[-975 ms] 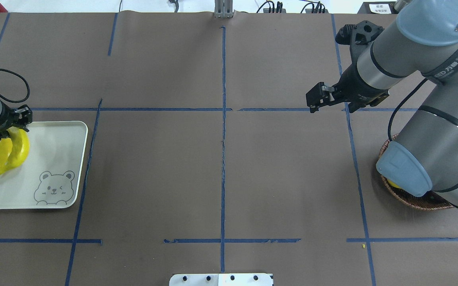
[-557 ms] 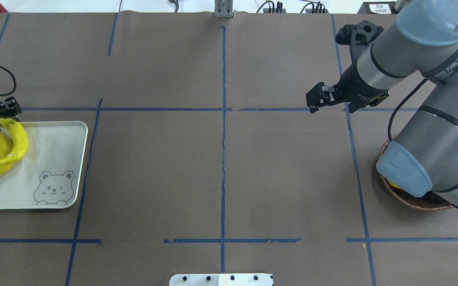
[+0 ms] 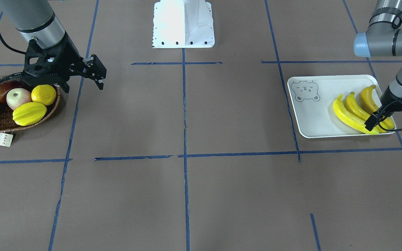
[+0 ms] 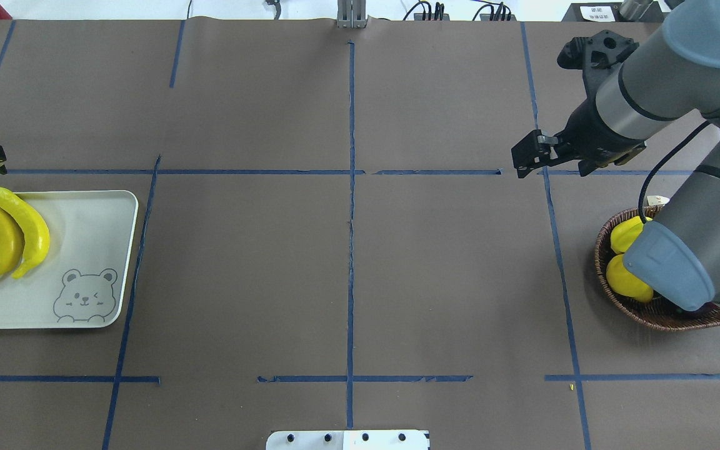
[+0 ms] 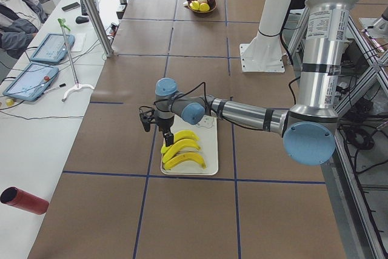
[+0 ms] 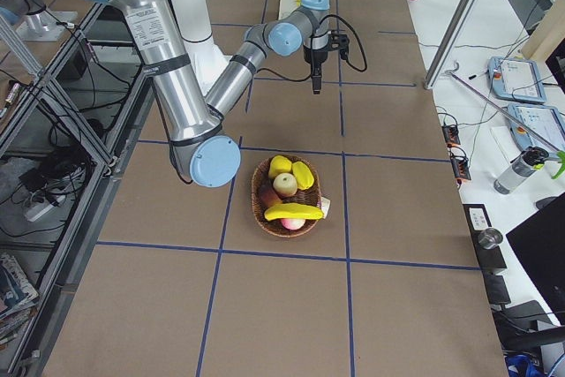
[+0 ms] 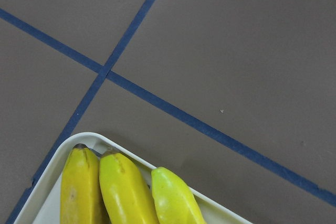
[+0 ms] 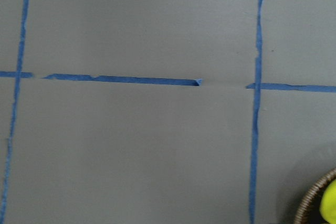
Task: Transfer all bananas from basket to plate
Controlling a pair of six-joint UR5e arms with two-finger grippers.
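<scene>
One last banana point(image 6: 294, 211) lies in the basket point(image 3: 9, 127), and the right pincer point(image 4: 522, 164) is by far the nearer one to it. The basket sits back from this pincer, toward the robot and out to its right side. The banana is on the basket's far side from the pincer, past the lemon point(image 3: 44, 94) and the starfruit point(image 3: 29, 113). Its long way runs from the robot's side out across the table, so I think the pincer must reach over the other fruit. The pincer hangs over bare table and holds nothing, and its fingers are spread wide. A paper tag point(image 3: 1, 138) by the basket has print too small to read. The right arm point(image 4: 666, 94) shows letters ending in "EED". Far off across the table, three bananas point(image 4: 7, 234) lie side by side on the plate point(image 4: 85, 250) with its bear face point(image 4: 85, 297). The left pincer point(image 3: 371, 122) hovers by their tips, and its fingers are spread wide too.
</scene>
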